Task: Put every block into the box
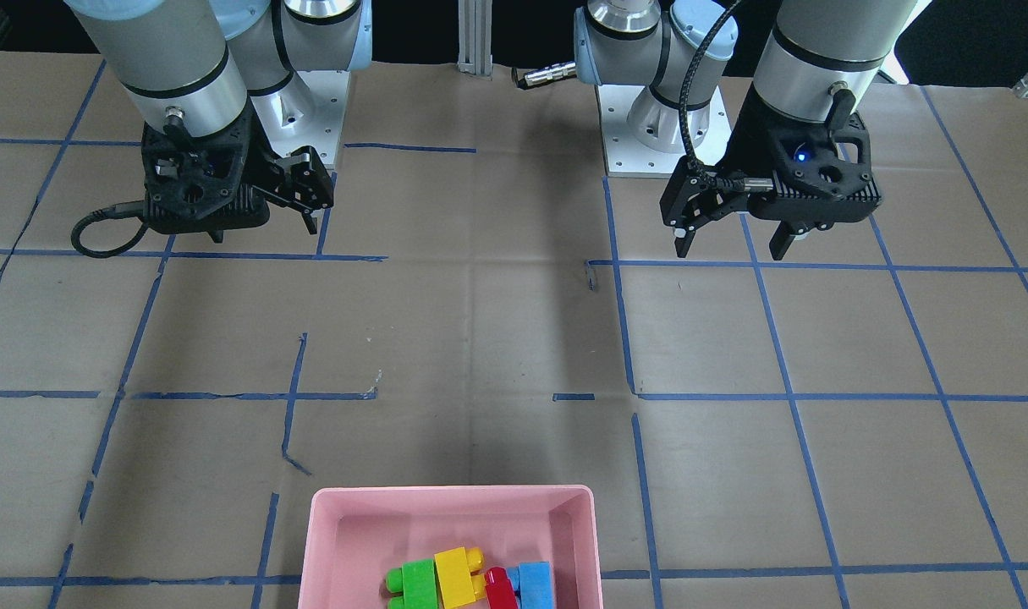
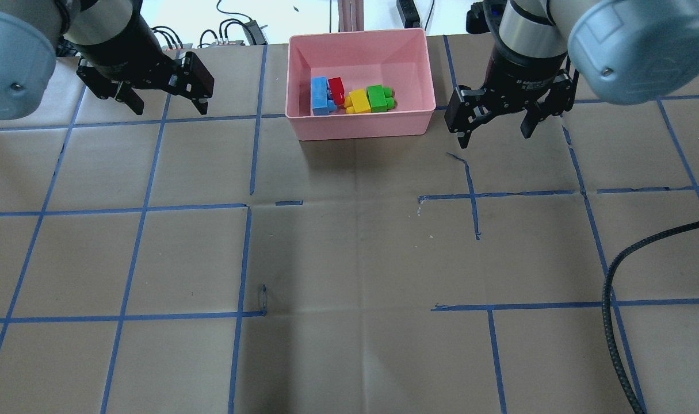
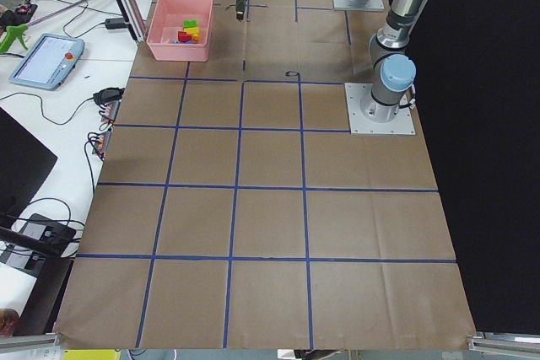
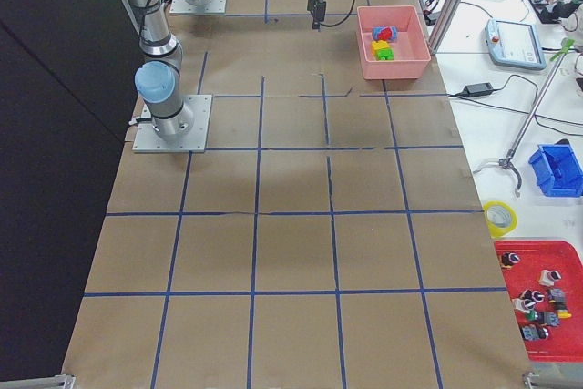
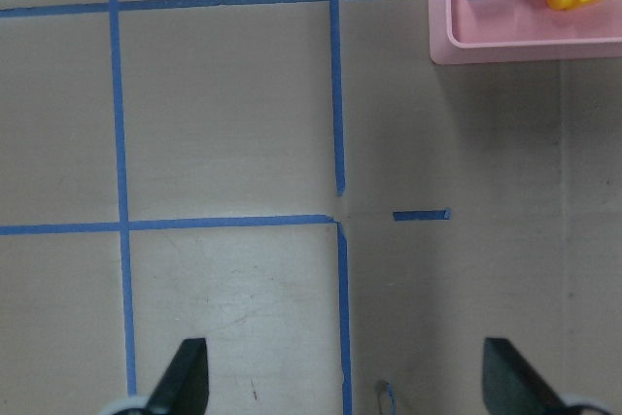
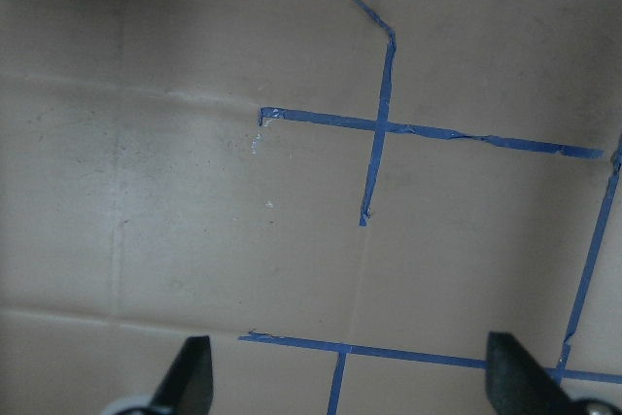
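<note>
Blocks (image 2: 359, 100) all lie together in the box (image 2: 361, 123) at top centre of the overhead view. We judge the job done, so the left gripper (image 2: 171, 108) and right gripper (image 2: 495, 138) flank it, jaws spread and empty.

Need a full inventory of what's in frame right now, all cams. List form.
box: 1, pink, middle of the table's far edge from the robot
blue block: 1, light blue, in the box, left end of the row in the overhead view
red block: 1, red, in the box, next to blue
yellow block: 1, yellow, in the box, middle
green block: 1, green, in the box, right end
table: 1, brown paper with blue tape grid
cable: 1, black braided, overhead view's lower right
tablet-like device: 1, grey-white, side bench
blue bin: 1, blue, bench
tape roll: 1, yellow, bench
red tray: 1, red, bench, holds small parts
left gripper: 1, black, open, empty, left of the box
right gripper: 1, black, open, empty, right of the box
</note>
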Action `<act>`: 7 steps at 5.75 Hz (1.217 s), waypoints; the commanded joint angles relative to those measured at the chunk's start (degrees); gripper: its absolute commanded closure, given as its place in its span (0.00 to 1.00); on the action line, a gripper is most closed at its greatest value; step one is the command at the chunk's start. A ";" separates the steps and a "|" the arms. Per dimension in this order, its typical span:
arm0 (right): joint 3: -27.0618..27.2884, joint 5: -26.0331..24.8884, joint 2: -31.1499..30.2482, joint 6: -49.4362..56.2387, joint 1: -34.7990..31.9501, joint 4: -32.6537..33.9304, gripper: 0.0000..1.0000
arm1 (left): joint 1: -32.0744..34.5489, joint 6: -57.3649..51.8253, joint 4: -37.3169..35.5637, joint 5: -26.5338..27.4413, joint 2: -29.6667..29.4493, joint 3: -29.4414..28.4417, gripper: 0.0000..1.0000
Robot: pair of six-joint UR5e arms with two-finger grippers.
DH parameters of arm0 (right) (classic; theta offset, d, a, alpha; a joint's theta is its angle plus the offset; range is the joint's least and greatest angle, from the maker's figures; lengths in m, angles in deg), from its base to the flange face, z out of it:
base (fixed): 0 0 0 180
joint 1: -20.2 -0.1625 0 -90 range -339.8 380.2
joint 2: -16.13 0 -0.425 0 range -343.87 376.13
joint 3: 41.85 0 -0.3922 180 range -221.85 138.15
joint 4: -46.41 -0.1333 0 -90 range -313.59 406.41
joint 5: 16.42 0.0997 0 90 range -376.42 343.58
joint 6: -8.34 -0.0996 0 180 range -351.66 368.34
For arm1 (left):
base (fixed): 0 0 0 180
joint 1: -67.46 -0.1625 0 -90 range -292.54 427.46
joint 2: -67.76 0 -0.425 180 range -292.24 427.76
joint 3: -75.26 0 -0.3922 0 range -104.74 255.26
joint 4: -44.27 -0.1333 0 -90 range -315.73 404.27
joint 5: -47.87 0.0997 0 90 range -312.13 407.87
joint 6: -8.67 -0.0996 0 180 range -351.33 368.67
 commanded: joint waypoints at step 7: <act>6.82 0.16 -5.62 0.30 -0.08 1.20 0.00 | 0.00 0.00 -0.09 -0.05 0.00 0.20 0.00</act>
